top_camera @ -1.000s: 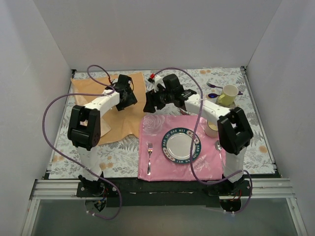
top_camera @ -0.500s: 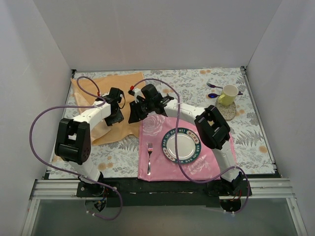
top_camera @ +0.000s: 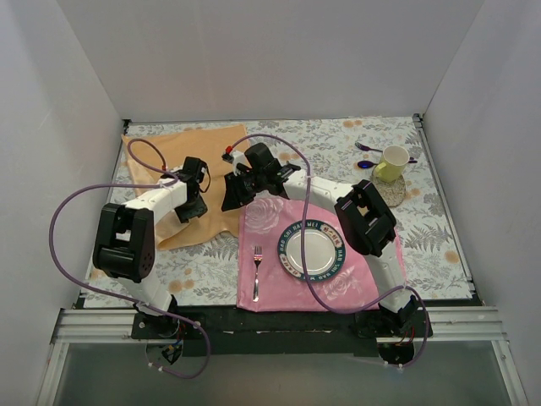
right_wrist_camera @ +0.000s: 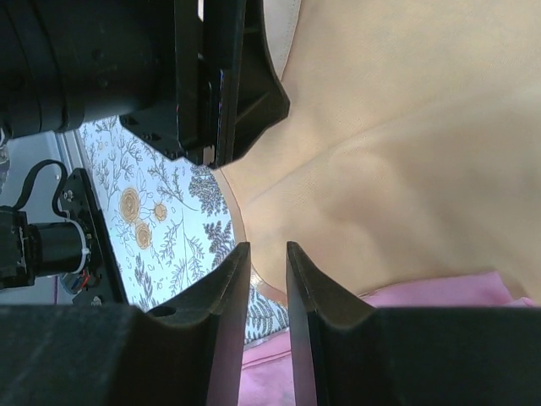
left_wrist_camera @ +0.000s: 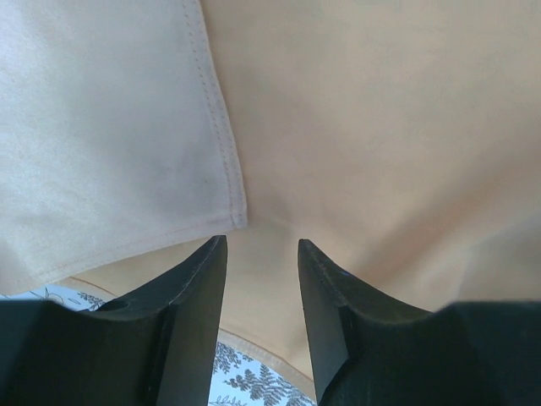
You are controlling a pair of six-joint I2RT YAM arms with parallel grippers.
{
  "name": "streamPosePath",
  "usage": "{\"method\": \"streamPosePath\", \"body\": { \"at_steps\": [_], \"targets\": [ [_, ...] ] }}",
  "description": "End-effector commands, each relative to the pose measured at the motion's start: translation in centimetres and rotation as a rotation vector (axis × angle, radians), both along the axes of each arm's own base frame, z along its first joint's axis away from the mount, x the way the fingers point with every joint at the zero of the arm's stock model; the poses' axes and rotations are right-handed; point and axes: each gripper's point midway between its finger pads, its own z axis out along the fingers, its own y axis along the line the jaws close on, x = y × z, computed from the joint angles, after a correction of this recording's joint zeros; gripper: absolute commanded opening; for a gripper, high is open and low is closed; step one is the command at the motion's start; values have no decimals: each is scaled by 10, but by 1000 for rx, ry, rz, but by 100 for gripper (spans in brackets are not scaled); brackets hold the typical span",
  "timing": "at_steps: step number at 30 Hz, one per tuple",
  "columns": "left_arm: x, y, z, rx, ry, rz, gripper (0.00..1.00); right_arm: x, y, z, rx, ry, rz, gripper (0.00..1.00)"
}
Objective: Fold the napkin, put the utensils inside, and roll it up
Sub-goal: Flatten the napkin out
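- Napkin (top_camera: 179,152): spread on the worktop (top_camera: 215,271) to the left of the pink placemat (top_camera: 359,283) and farther back than it. One corner folded over, hem showing in left wrist view.
- Left hand (left_wrist_camera: 262,245): just left of placemat's far-left corner. Jaws drawn partway in, satin lying flat beneath the fingertips. Nothing pinched yet.
- Right hand (right_wrist_camera: 268,247): at placemat's far-left corner, over the napkin edge. Narrower gap, likewise empty.
- Step judged: left hand reaching for the folded-over corner.
- Close fully before lifting, since satin looks slippery and likely to slide out.
- Keep right jaws off the pink cloth just beneath, or the placemat comes up too.
- Later, raise both hands together and level, carry the edge away from the placemat, match hems.
- Copper utensils not seen, a silver fork (top_camera: 256,272) on placemat's left side, a purple-blue fork and spoon by the yellow mug.
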Motion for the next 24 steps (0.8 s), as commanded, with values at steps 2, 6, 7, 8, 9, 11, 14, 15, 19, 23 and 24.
{"method": "streamPosePath", "body": {
  "at_steps": [2,6,7,8,9,11,14,15,19,23,24],
  "targets": [
    [4,15,-1,-8,-32,30,38,-4,6,0,35,1,28,31],
    [5,14,-6,-51,-32,36,38,-4,8,1,41,6,34,31],
    [5,15,-8,-48,-28,36,38,-5,7,1,40,8,35,31],
    [5,17,-9,-44,-28,42,38,-4,8,0,40,6,36,31],
    [4,19,-11,-42,-23,48,38,-4,7,0,39,7,35,31],
    [6,20,-13,-50,-27,50,36,-4,7,-2,36,10,35,31],
    [4,24,-18,-44,-9,53,29,-5,7,-8,30,21,38,30],
    [3,26,-21,-40,2,57,27,-5,8,-8,31,23,39,30],
    [-2,30,-24,-35,10,63,23,-6,9,-11,28,32,43,30],
    [-5,31,-25,-36,16,67,17,-5,9,-11,28,31,42,29],
    [-5,31,-24,-35,14,72,15,-5,10,-11,30,29,44,29]
  ]
}}
